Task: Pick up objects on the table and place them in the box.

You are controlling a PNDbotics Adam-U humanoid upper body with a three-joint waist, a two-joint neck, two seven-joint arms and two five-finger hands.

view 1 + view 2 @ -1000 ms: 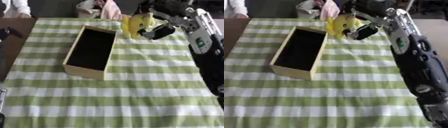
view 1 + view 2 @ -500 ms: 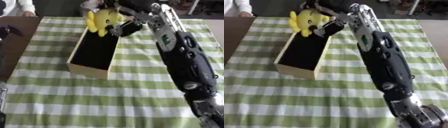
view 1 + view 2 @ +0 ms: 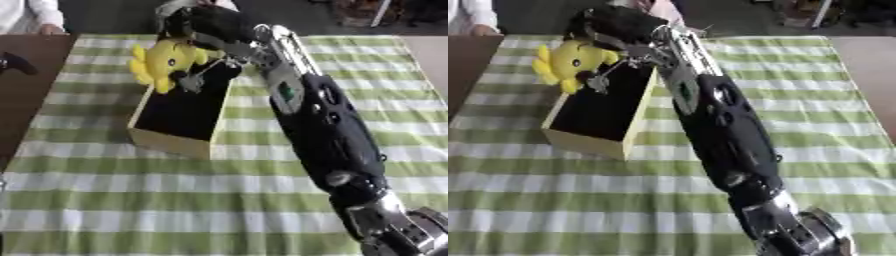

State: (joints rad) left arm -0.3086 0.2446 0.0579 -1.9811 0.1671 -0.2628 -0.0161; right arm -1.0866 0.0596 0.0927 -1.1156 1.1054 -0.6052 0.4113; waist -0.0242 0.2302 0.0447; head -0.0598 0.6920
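Yellow plush toy (image 3: 164,61) hangs from the right hand (image 3: 199,26), whose fingers are curled round its top. It sits over the far left corner of the box (image 3: 166,141) (partly past the left wall), so the box's dark inside lies just below and to the toy's right.

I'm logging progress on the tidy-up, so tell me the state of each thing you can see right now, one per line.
yellow plush toy: held above the far end of the box, not yet released.
box: open-topped, upright, nothing visible in its dark inside.
right hand: curled round the yellow plush toy.
checked tablecloth: lying flat on the table.
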